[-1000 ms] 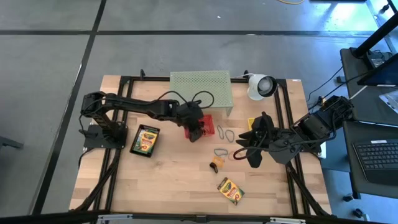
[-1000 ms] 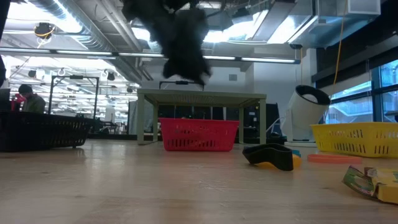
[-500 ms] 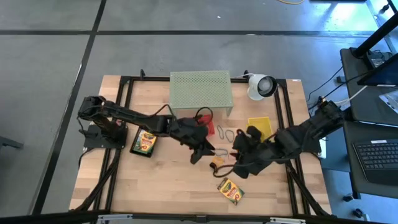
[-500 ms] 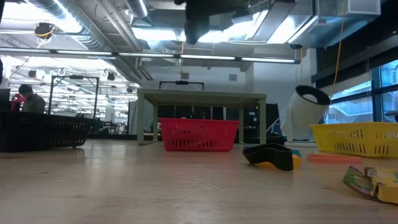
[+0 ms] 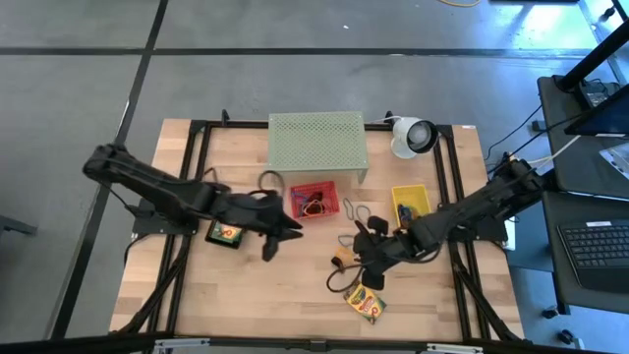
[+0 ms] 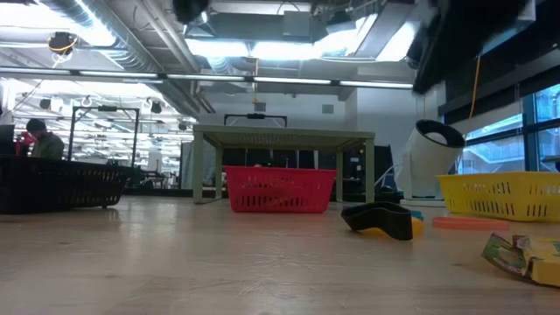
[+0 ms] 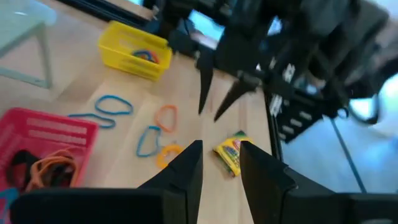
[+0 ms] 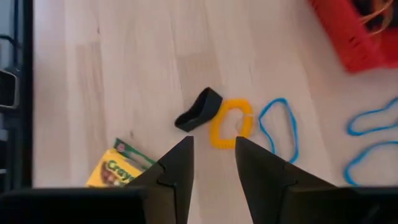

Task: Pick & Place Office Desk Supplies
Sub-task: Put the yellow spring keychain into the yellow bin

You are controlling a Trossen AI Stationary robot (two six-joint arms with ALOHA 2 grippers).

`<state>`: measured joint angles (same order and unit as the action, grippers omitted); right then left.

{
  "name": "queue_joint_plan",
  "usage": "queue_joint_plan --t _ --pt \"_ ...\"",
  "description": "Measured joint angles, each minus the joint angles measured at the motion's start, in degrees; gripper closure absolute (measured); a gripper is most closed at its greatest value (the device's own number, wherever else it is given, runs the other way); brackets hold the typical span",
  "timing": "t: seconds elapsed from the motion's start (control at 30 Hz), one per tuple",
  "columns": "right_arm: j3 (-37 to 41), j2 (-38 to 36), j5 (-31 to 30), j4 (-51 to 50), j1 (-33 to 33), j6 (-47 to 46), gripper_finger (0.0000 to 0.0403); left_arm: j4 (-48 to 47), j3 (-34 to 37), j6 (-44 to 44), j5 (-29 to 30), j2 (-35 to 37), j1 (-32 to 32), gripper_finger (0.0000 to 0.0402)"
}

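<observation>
My left gripper (image 5: 267,250) hangs open over bare wood, left of the red basket (image 5: 313,200); nothing is between its fingers (image 7: 186,171). My right gripper (image 5: 366,271) hangs open above the table's middle, fingers (image 8: 177,168) empty. Just beyond it lie a black clip (image 8: 199,109) and a yellow-orange loop (image 8: 231,124). One crayon box (image 5: 364,301) lies flat close by toward the near edge. A second crayon box (image 5: 226,233) lies flat near the left arm. Blue rubber bands (image 8: 278,127) lie flat on the wood. The red basket holds orange bands (image 7: 53,165).
A pale green mesh stand (image 5: 316,146) stands at the far edge, with a white round lamp (image 5: 413,136) to its right. A yellow basket (image 5: 411,204) holding bands sits right of the red one. More bands (image 5: 356,211) lie between the baskets. Bare wood lies along the near edge.
My left gripper has drawn back from over the red basket, first toward the near edge, then toward the table's left. My right gripper has come down and toward the table's left and near edge, over the clip and crayon box, rolling as it went.
</observation>
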<state>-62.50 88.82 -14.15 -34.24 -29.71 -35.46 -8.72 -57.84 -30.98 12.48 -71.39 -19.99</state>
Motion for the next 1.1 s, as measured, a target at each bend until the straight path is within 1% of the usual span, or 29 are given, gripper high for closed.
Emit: queue_joint_plan --t 0.13,0.23,0.33,0.47,0.6,0.77,0.93,1.1 --pt "5.13 0.01 3.35 7.39 1.4 3.51 0.026 3.35 5.06 -2.43 6.16 4.72 -1.83 0.0302" --pt "6.99 0.79 3.2 10.97 2.04 7.94 0.0228 4.79 7.69 -3.41 9.22 6.46 -2.42 0.0302" --pt "7.37 3.41 2.41 11.83 2.65 12.05 0.0197 4.74 9.01 -4.44 10.38 6.85 -2.49 0.0302" --pt "7.35 8.83 4.26 13.35 3.17 14.1 0.017 5.21 9.81 -4.66 10.41 6.58 -2.47 0.0302" --pt "6.82 12.81 4.28 13.26 3.17 13.62 0.0167 5.38 9.94 -4.88 10.4 6.53 -2.47 0.0302" --pt "6.53 15.57 4.16 14.44 3.19 13.64 0.0178 5.32 9.94 -4.86 10.4 6.55 -2.47 0.0302" --pt "6.38 16.38 4.11 14.66 3.14 11.94 0.0188 5.25 9.94 -4.83 10.4 6.55 -2.45 0.0302" --pt "6.58 15.05 4.1 13.49 3.17 8.6 0.0194 4.71 9.92 -4.67 10.07 6.55 -2.43 0.0302"
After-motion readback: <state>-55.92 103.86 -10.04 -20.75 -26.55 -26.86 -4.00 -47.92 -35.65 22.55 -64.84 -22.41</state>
